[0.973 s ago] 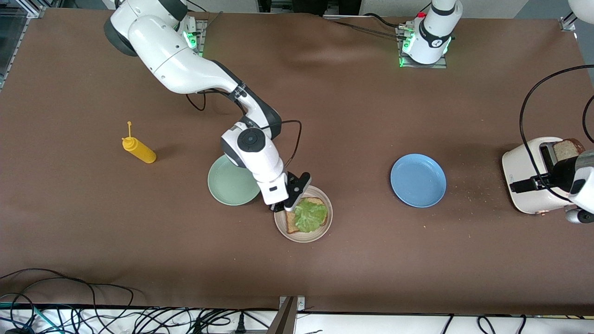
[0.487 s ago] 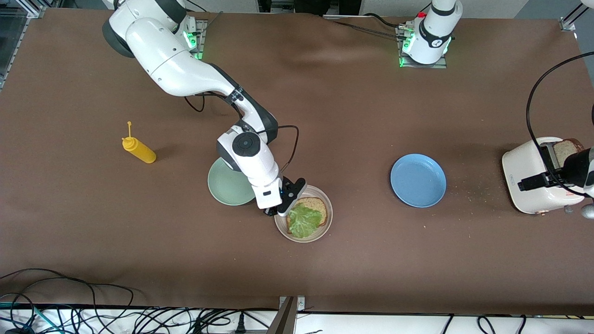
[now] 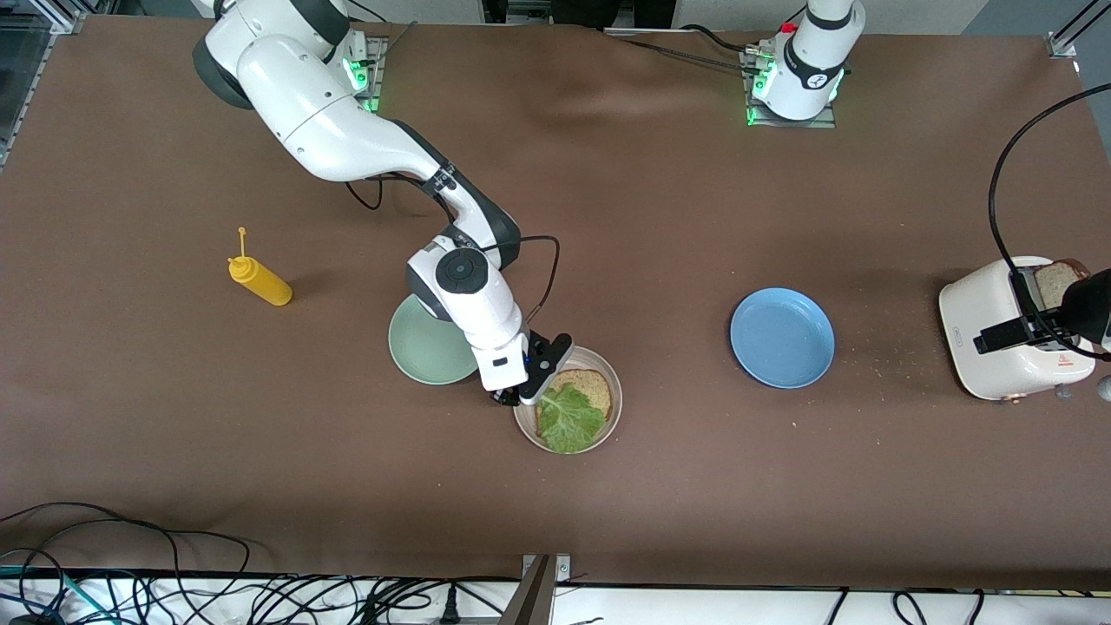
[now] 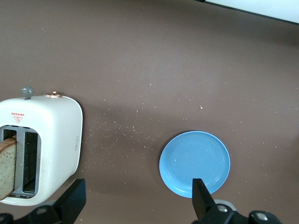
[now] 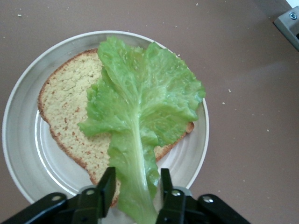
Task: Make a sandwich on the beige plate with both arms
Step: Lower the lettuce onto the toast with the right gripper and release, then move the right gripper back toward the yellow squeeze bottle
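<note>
The beige plate (image 3: 608, 425) sits mid-table and holds one brown bread slice (image 3: 594, 386) with a green lettuce leaf (image 3: 568, 417) on it. My right gripper (image 3: 521, 398) is low over the plate's rim, at the mint plate's side. In the right wrist view its fingers (image 5: 105, 186) stand slightly apart on either side of the lettuce (image 5: 145, 98) stem, above the bread (image 5: 65, 107) and plate (image 5: 18, 154). A second bread slice (image 3: 1055, 279) stands in the toaster (image 3: 981, 338). My left gripper (image 3: 998, 337) is open and empty above the toaster (image 4: 51, 135), which holds that slice (image 4: 7, 165).
A mint green plate (image 3: 425, 356) lies beside the beige plate, partly under the right arm. A blue plate (image 3: 781, 338) lies toward the left arm's end and shows in the left wrist view (image 4: 194, 161). A yellow squeeze bottle (image 3: 259, 280) lies toward the right arm's end. Crumbs lie near the toaster.
The right gripper opened partway over the plate's rim at the mint plate's side, and the lettuce shifted with it, uncovering more bread. The left arm drew back toward the table's end.
</note>
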You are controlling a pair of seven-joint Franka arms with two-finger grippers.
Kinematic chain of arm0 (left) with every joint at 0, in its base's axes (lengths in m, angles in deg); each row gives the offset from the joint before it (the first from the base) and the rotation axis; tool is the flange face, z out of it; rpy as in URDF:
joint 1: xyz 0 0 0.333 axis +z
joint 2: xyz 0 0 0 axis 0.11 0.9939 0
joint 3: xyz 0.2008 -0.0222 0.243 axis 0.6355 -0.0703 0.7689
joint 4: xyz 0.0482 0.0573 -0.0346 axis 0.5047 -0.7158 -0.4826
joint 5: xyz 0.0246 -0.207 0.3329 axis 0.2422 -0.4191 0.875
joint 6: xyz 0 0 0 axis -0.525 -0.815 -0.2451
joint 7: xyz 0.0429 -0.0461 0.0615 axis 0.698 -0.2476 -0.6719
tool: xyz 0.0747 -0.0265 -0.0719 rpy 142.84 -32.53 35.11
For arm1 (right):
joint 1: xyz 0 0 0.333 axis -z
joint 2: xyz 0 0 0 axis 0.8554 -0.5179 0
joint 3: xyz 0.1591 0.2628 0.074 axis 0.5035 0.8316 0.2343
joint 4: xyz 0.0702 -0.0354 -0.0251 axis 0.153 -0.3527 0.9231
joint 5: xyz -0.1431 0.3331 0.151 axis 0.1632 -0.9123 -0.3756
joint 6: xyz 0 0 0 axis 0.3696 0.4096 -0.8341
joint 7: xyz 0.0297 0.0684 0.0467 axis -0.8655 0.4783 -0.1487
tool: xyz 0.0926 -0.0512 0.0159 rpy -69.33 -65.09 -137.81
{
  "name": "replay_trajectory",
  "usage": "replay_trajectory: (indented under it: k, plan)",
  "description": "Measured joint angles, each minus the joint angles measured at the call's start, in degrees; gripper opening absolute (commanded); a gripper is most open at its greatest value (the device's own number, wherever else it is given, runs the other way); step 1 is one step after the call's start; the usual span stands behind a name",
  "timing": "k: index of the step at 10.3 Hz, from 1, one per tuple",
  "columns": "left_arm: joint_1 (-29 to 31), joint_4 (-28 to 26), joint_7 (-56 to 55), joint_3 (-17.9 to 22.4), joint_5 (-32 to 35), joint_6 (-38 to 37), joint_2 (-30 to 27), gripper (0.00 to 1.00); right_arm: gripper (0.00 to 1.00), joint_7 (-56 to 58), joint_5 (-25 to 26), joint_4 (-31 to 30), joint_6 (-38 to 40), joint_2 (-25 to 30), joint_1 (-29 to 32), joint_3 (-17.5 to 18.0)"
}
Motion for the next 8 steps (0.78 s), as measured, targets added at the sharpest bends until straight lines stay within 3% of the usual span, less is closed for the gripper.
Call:
replay_trajectory:
  k: [1, 4, 6, 8]
  plan:
    - [-0.02, 0.01, 1.67, 0.00, 0.00, 0.00, -0.37, 1.00, 1.00, -0.18, -0.04, 0.01, 0.02, 0.00, 0.00, 0.00]
    - [0.01, 0.02, 6.53, 0.09, 0.00, -0.03, -1.66, 1.00, 1.00, -0.46, -3.52, 1.00, 3.32, 0.52, 0.00, 0.02]
    - [0.01, 0.02, 7.01, 0.10, 0.00, -0.05, -2.09, 1.00, 1.00, -0.52, -7.00, 2.50, 10.52, 3.30, 0.76, -0.01]
    - [0.01, 0.01, 7.30, 0.09, 0.00, -0.06, -2.13, 1.00, 1.00, -0.52, -9.72, 3.07, 22.43, 9.33, 3.29, -0.06]
